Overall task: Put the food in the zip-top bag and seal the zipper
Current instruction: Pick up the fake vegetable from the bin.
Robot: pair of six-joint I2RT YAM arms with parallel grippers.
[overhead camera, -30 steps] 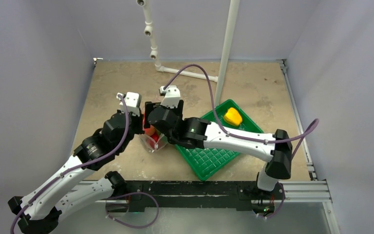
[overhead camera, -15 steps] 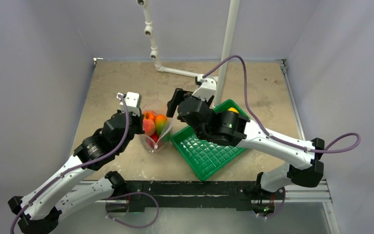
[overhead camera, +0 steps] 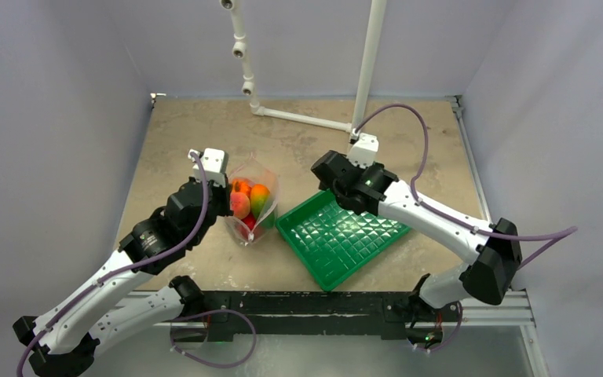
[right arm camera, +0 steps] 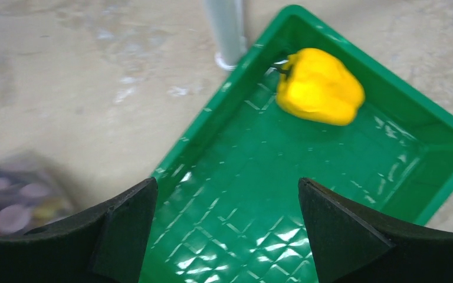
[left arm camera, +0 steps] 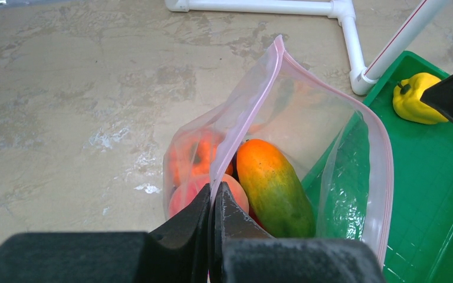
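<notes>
**While Bag Is Pinched, Pepper Is Seen in Tray**

Where the zipper (left arm camera: 245, 112) lines its mouth, the zip-top bag (left arm camera: 324, 118) is clamped by the fully closed left gripper (left arm camera: 212, 191), with the mango (left arm camera: 271, 183) inside. The right gripper (right arm camera: 225, 184) is spread wide and empty above the green tray (right arm camera: 383, 159), where the yellow pepper (right arm camera: 320, 86) is found.

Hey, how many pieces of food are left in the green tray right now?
1. The yellow pepper lies in the far corner of the green tray, beside the white post. The rest of the tray shows bare, so nothing looks hidden.
</notes>
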